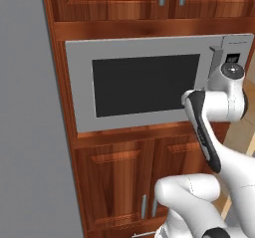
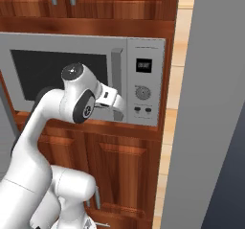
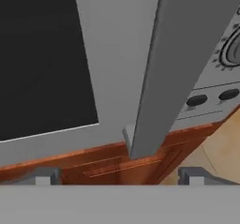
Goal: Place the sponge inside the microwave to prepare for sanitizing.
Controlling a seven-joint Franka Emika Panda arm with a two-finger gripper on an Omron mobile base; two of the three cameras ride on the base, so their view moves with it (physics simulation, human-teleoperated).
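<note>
Jaws (image 3: 117, 176) spread wide and empty, straddling the lower end of the door handle (image 3: 164, 78) of the microwave (image 1: 144, 50), door closed. The sponge's whereabouts cannot be told. Risk: closing low on the handle, the jaws may slip off when pulling.

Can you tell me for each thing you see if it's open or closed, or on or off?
microwave: door shut, dark window, nothing seen inside.
door handle: upright bar on the door, between the open jaws but not gripped.
display: dark, too small to read.
gripper: jaws wide open, empty.
upper cabinets: doors shut.
lower cabinets: doors shut.
</note>
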